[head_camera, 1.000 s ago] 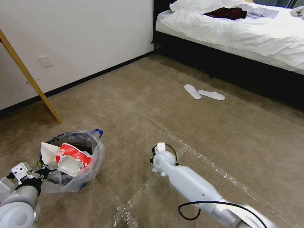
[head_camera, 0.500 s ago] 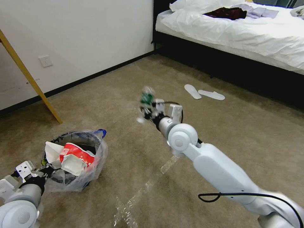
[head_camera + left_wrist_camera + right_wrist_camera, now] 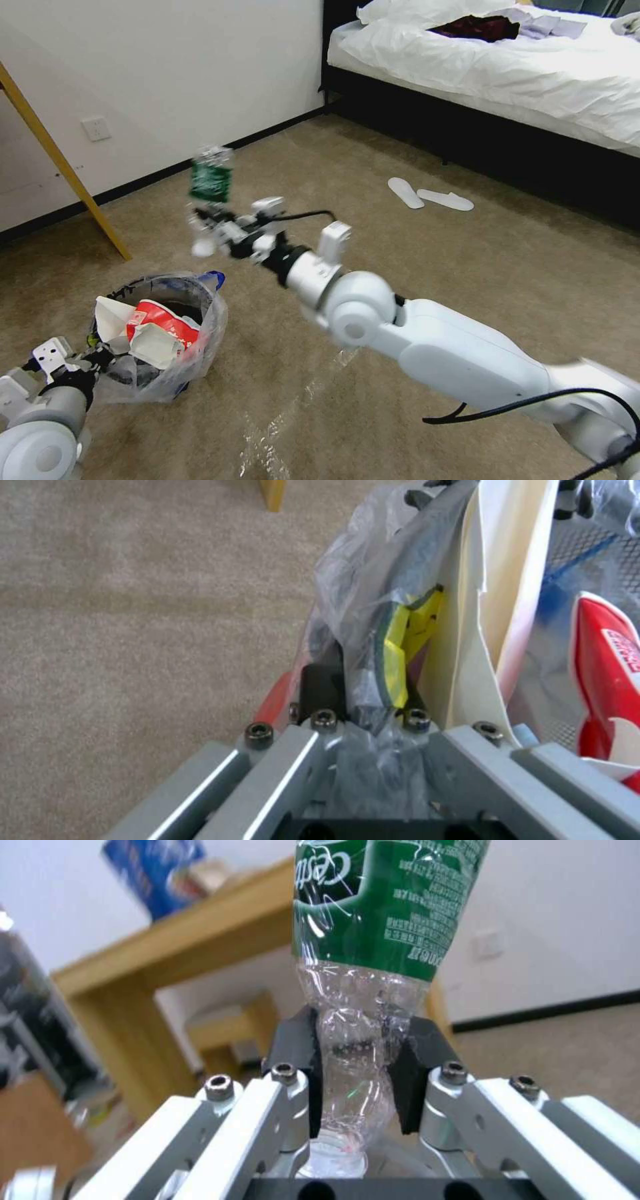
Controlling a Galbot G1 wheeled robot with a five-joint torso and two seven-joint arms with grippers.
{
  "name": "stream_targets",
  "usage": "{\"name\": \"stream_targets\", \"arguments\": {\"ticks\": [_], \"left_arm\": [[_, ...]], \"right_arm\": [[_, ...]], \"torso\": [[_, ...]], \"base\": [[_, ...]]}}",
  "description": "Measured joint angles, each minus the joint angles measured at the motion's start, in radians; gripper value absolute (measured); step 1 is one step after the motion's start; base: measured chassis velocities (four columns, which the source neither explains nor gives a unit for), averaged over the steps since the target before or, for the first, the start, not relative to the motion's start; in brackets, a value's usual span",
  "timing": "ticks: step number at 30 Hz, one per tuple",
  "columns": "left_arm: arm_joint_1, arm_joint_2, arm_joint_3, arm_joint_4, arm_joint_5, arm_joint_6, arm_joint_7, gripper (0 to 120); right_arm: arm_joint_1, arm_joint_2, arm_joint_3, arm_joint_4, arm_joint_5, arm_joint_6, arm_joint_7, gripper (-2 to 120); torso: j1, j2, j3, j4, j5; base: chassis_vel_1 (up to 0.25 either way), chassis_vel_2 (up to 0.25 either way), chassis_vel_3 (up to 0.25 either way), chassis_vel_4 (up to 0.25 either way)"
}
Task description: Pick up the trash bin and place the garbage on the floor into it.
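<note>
One bottle (image 3: 211,175), green-labelled and crushed, is being held in the air above the carpet (image 3: 427,280) by the right gripper (image 3: 212,227), whose fingers are squeezing its clear lower part, up and beyond the bin. One bin (image 3: 160,337) is sitting on the carpet, its bag holding white paper and a red wrapper (image 3: 163,325). The left gripper (image 3: 363,700) is pinching the bin's rim and bag, and two slippers (image 3: 427,195) are lying near the bed (image 3: 507,60).

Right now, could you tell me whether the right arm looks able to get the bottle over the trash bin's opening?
Probably yes: the right gripper holds the bottle above and beyond the trash bin, with open air between them.
</note>
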Motion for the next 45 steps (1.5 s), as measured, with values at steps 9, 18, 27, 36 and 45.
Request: {"name": "stream_targets", "arguments": {"ticks": [9, 18, 27, 36, 45], "left_arm": [[-0.008, -0.001, 0.004, 0.002, -0.002, 0.001, 0.0, 0], [-0.013, 0.0, 0.007, 0.005, -0.004, 0.002, 0.0, 0], [-0.017, -0.002, 0.01, 0.003, -0.005, 0.002, -0.001, 0], [-0.014, -0.025, 0.02, -0.006, 0.003, 0.002, 0.003, 0], [-0.012, -0.027, 0.021, -0.016, 0.001, 0.002, 0.004, 0]], "right_arm": [[0.145, 0.032, -0.26, -0.025, -0.001, 0.063, -0.042, 19], [0.19, 0.033, -0.399, -0.036, -0.042, 0.044, -0.018, 19], [0.267, 0.079, -0.562, -0.069, -0.079, 0.006, 0.017, 19], [0.3, 0.169, -0.606, -0.146, -0.09, 0.002, 0.035, 19], [0.309, 0.217, -0.645, -0.241, -0.13, 0.005, 0.033, 19]], "torso": [[0.0, 0.0, 0.0, 0.0002, -0.0002], [0.0, 0.0, 0.0, 0.0, -0.0002], [0.0, 0.0, 0.0, 0.0, -0.0002], [0.0, 0.0, 0.0, 0.0, -0.0002], [0.0, 0.0, 0.0, 0.0, -0.0001]], "base": [[0.0, 0.0, 0.0, 0.0], [0.0, 0.0, 0.0, 0.0], [0.0, 0.0, 0.0, 0.0], [0.0, 0.0, 0.0, 0.0], [0.0, 0.0, 0.0, 0.0]]}}
